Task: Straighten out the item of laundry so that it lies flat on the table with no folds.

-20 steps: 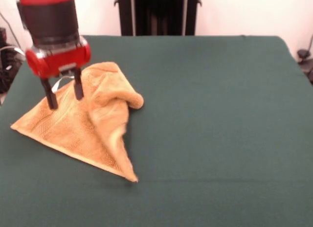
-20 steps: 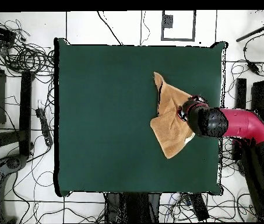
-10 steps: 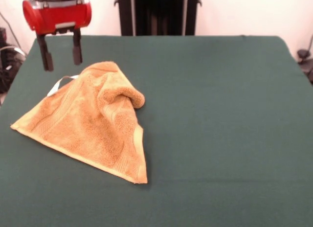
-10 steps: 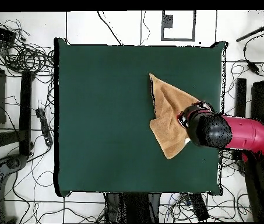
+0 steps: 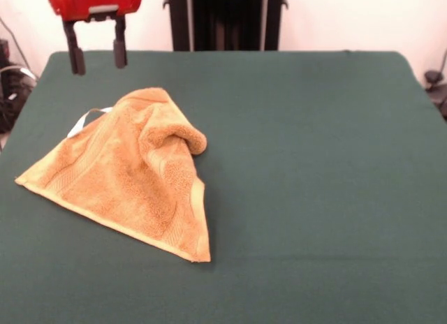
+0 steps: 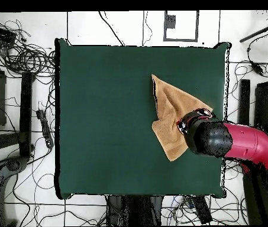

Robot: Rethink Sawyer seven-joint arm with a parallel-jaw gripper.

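The orange-tan towel (image 5: 129, 181) lies on the green table (image 5: 307, 170) at the left of the front view, folded into a rough triangle with a rolled hump near its far corner. A small white tag (image 5: 82, 121) sticks out at its far left edge. My gripper (image 5: 97, 50) hangs open and empty well above the table, over the towel, touching nothing. In the overhead view the towel (image 6: 167, 115) lies at the table's right side, and the red and black arm (image 6: 219, 139) covers its right part.
Cables and stands (image 6: 18, 53) lie on the floor around the table in the overhead view. The table's left edge (image 5: 21, 121) runs close to the towel in the front view. A dark pedestal (image 5: 225, 20) stands behind the far edge.
My gripper has let go of the towel and risen from its far part to well above it. The towel dropped and spread a little, its near corner sliding slightly right.
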